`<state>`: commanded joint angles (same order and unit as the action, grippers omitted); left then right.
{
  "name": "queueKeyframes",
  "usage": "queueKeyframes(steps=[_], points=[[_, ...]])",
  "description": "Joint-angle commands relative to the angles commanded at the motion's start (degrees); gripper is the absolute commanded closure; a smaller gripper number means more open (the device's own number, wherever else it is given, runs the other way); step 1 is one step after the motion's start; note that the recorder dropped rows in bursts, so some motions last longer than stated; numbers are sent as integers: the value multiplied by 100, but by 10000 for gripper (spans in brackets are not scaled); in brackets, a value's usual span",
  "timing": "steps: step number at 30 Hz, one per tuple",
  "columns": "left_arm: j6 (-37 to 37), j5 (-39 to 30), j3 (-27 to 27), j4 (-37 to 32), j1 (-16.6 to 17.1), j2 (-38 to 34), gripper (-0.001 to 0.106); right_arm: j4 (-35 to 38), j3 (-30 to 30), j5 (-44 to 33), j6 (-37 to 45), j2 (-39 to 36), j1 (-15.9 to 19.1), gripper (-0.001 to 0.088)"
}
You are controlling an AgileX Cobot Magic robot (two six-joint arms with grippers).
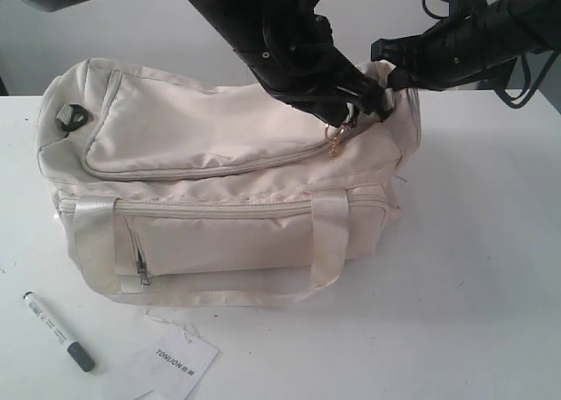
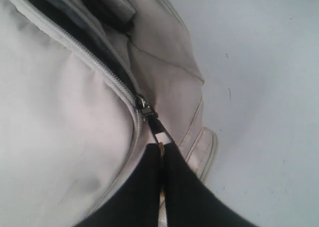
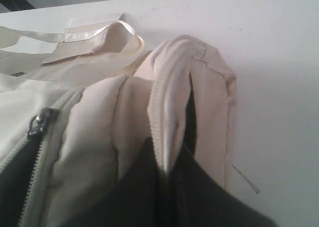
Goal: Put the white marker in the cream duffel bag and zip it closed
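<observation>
The cream duffel bag (image 1: 202, 137) lies on the white table with its top zip partly open at the right end, dark lining showing (image 2: 75, 28). The white marker (image 1: 58, 331) with its dark cap lies on the table in front of the bag's left corner, away from both grippers. My left gripper (image 1: 355, 110) reaches across to the bag's right end and is shut on the zip pull (image 2: 158, 130), just behind the slider (image 2: 141, 103). My right gripper (image 1: 386, 74) is shut on the bag's fabric edge (image 3: 172, 102) beside the zip teeth at that same end.
A white paper "TONLION" tag (image 1: 175, 365) lies near the table's front edge, right of the marker. A black strap ring (image 1: 72, 117) sits on the bag's left end. A small gold ring (image 1: 333, 141) dangles below my left gripper. The bag's handles (image 1: 329, 233) hang over its front.
</observation>
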<state>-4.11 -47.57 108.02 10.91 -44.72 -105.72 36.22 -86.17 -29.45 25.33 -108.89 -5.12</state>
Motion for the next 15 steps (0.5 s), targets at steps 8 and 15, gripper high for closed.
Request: queueKeyframes(steps=[8,15], points=[[0,318,0,-114,0,0,1053,0,0,-253,0,469,10,325],[0,307,0,-116,0,0,1053,242,0,-1296,0,1047,-1,319]])
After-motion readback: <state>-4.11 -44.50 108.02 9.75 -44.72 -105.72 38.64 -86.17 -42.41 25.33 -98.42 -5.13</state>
